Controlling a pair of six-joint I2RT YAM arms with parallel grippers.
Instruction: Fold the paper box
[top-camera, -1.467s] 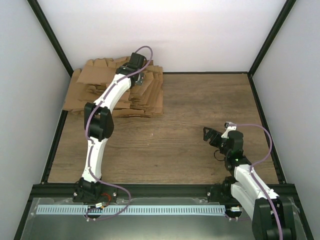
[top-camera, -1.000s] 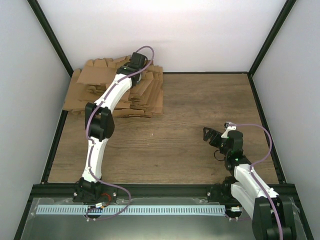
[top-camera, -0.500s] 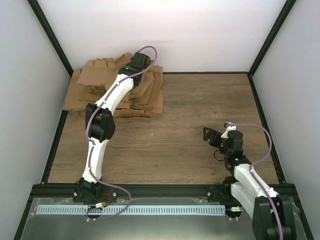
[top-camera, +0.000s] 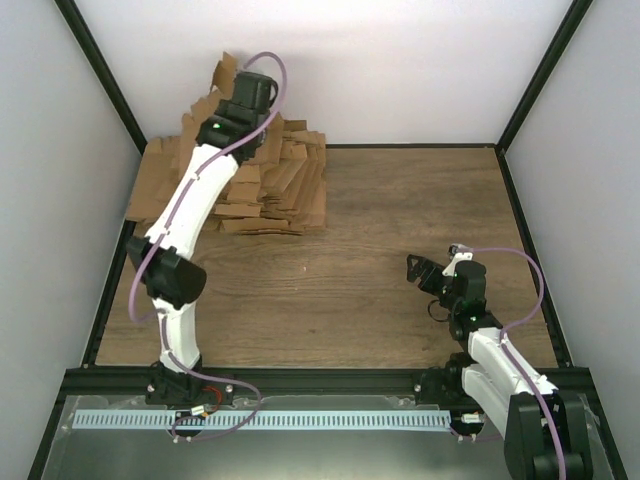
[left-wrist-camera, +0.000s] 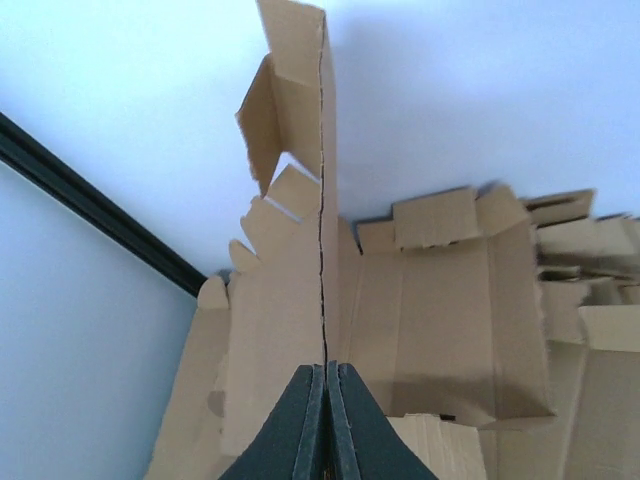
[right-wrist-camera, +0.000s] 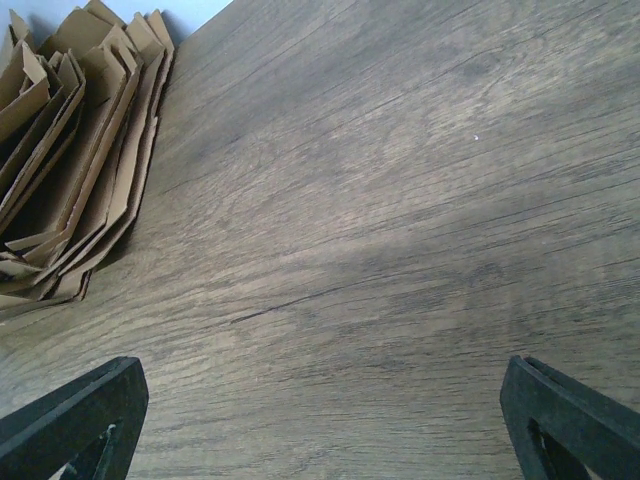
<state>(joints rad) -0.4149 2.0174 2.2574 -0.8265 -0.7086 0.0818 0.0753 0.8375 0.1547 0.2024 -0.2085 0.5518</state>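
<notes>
Held the box (left-wrist-camera: 300, 130) edge-on in the left gripper (left-wrist-camera: 325, 425), jaws pressed together on its lower edge, up at about eleven o'clock of the table (top-camera: 400, 220), over the pile (top-camera: 280, 185); could not tell whether it touched the pile. Had the right gripper (right-wrist-camera: 320, 415) spread wide and empty near four o'clock, low over bare wood, well apart from the box. Pinched only a thin strip of card, so could slip or pivot in the jaws on a swing toward the centre. Showed a dark seam running up the sheet: possibly two layers, perhaps a second blank caught in the same pinch, impossible to tell. Stood tall and floppy, flaps splayed toward twelve o'clock; could snag on the pile's loose flaps, dragging some along or tearing. Might also crease in the wrong place if set down hard on its edge.
</notes>
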